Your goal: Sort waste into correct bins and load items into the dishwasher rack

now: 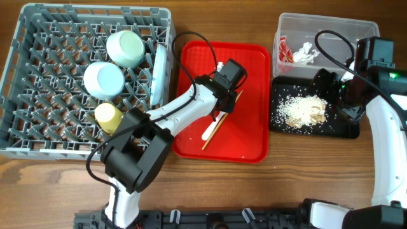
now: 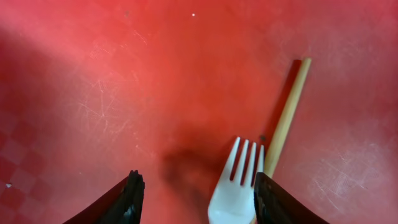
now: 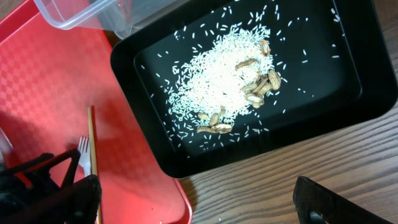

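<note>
DONE: green bowl [image 1: 125, 48], blue bowl [image 1: 103, 79], cup [image 1: 108, 116], plate [image 1: 158, 73] in rack [image 1: 38, 38], 9 o'clock; wrapper [image 1: 284, 51], tissue [image 1: 306, 52] in clear tub [image 1: 356, 28], 2 o'clock; rice [image 1: 302, 109] in black tray [image 1: 280, 124], 3 o'clock | OUTSTANDING: fork [image 2: 233, 186], chopstick [image 2: 287, 112] on red tray [image 1: 248, 63], centre | FINGERS: left gripper [image 2: 198, 190] half-spread astride fork, not gripping; right gripper [image 3: 199, 208] wide, empty

Serving tray [image 1: 248, 140] is noted as red, faintly chequered; fork [image 2: 233, 186] white; chopstick [image 2: 287, 112] pale tan; shallow tray [image 3: 336, 99] black, flecked with off-white rice [image 3: 217, 74]; rack [image 1: 38, 127] grey, lattice-patterned.
</note>
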